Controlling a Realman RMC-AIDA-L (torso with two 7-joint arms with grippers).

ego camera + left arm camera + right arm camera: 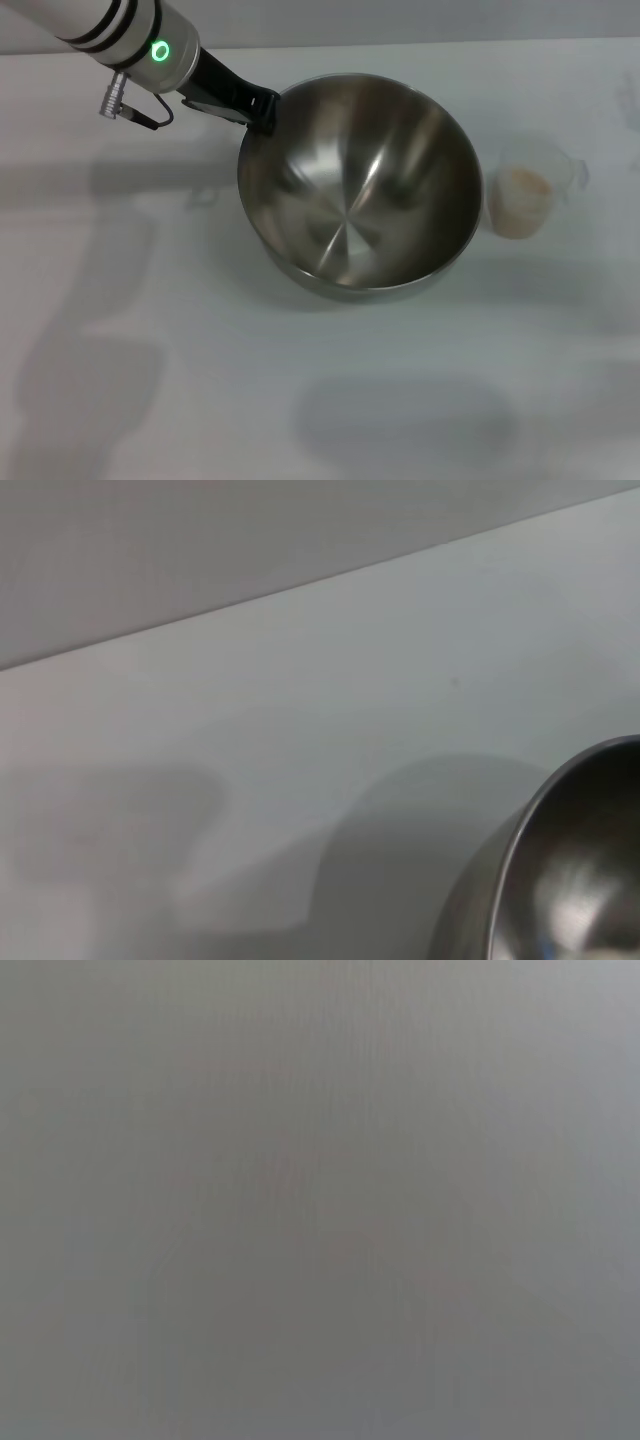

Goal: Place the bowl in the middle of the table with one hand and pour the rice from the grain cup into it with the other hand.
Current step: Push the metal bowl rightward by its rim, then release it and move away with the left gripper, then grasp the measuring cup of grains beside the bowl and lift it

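Bare white worktop (150, 400) nearest me, the bowl (360, 185) beyond it.
My left gripper (262, 108) reaches in from the far left and is clenched on the bowl's far-left rim; the bowl sits about mid-worktop, tilted a little, with nothing in it. Just to its right, apart from it, the cup (525, 195) stands upright with rice (520, 192) inside. In my left wrist view the bowl's rim shows over the worktop. My right gripper is out of sight.
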